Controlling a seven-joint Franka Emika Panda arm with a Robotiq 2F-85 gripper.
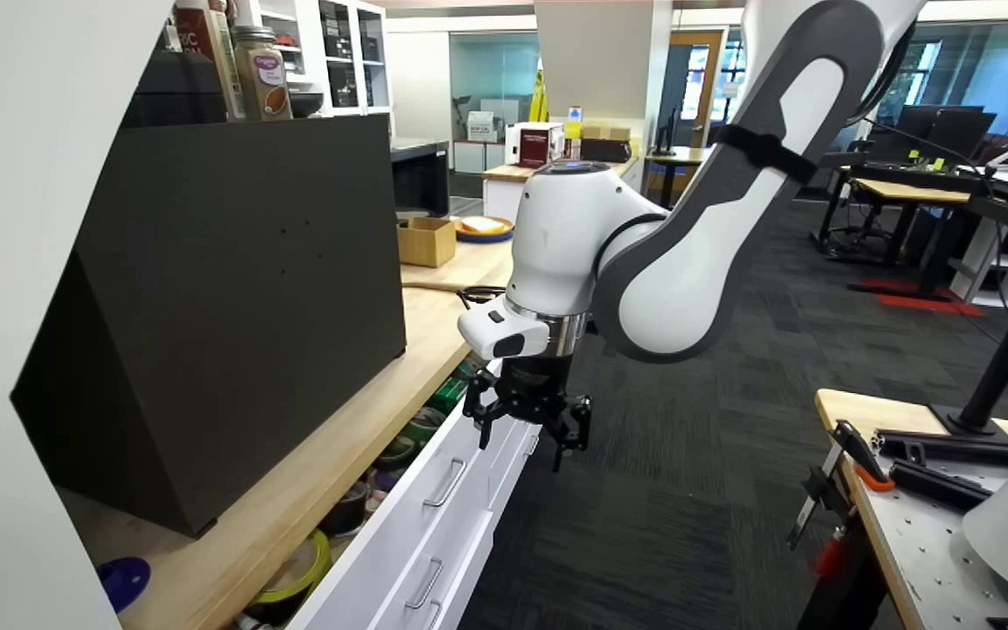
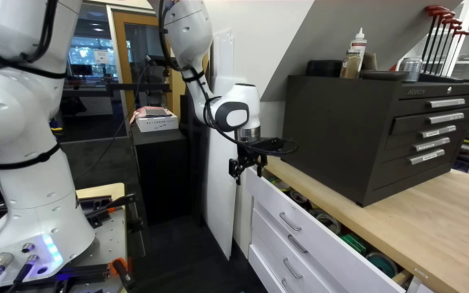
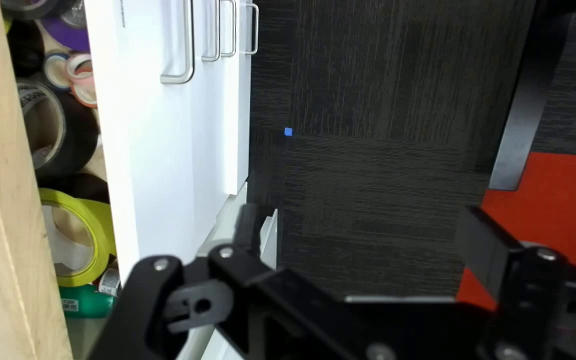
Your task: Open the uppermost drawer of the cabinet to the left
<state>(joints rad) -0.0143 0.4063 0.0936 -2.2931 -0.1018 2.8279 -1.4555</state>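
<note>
Tape rolls (image 3: 102, 227) are exposed cos the uppermost drawer (image 2: 320, 240) is slid out; tool (image 3: 363, 232) is spread wide, nothing gripped, presumably no pull's needed.

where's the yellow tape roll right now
In the wrist view, the yellow tape roll lies at the lower left, inside the uppermost drawer, with a green object just below it in the picture.

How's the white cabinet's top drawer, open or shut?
Open: tape rolls show between the top drawer's front and the wooden countertop.
</note>
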